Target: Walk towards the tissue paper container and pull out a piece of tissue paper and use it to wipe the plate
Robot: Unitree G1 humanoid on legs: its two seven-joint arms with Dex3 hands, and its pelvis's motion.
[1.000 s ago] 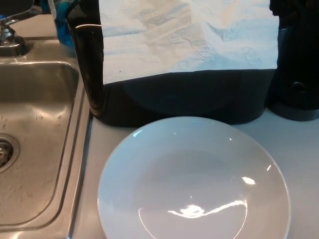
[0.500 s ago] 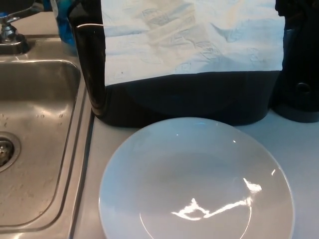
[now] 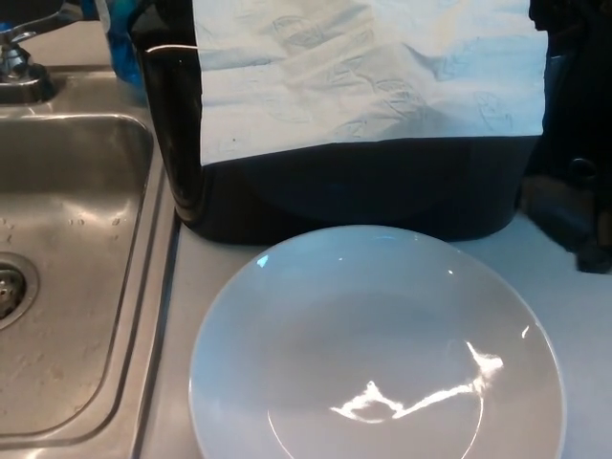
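We look down on a pale counter [image 3: 583, 316] with a steel sink [image 3: 67, 287] let into its left side, the drain showing at the picture's left edge. Against the counter's back stands the black tissue paper container [image 3: 354, 196], broad and glossy, with a sheet of white tissue paper [image 3: 368, 81] hanging down over its front (the sheet carries a faint embossed pattern and covers most of the upper face). Just in front of the container, near the counter's front edge and beside the sink's rim, lies the round white plate [image 3: 373, 344], bare and shining with ceiling glare; its far rim comes close to the container's base. At the right edge a dark blurred shape [image 3: 574, 225] shows, which we take for the right hand; we cannot tell whether its fingers are apart or together. A tap base [image 3: 21, 76] sits at the sink's back corner.
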